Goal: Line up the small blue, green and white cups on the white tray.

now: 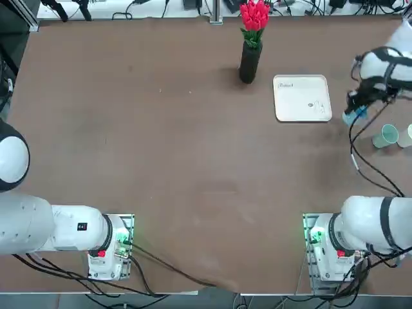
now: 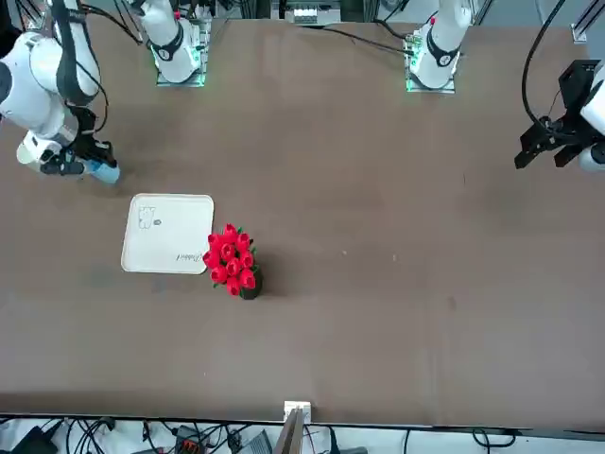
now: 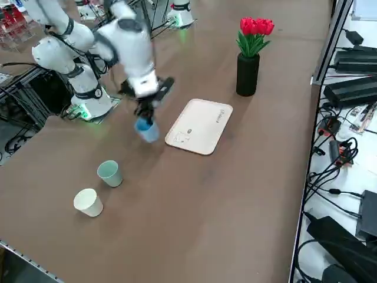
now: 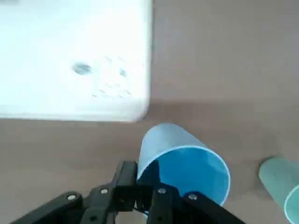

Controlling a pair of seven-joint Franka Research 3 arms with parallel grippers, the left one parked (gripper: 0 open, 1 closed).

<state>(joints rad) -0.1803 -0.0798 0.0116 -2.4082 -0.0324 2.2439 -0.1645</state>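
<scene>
Beside the flat, rounded-corner white tray [image 3: 199, 125], the right gripper [image 3: 145, 118] is clamped on the tapered blue cup [image 3: 146, 130]. The smooth green cup [image 3: 109, 173] and white cup [image 3: 88, 202] lie on the brown desk [image 3: 235, 200].

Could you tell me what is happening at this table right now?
The right arm's end effector is shut on the rim of the blue cup and holds it above the table just beside the white tray, which has no cup on it. The green cup and the white cup lie on the table farther from the tray. A dark vase of red flowers stands beyond the tray.
</scene>
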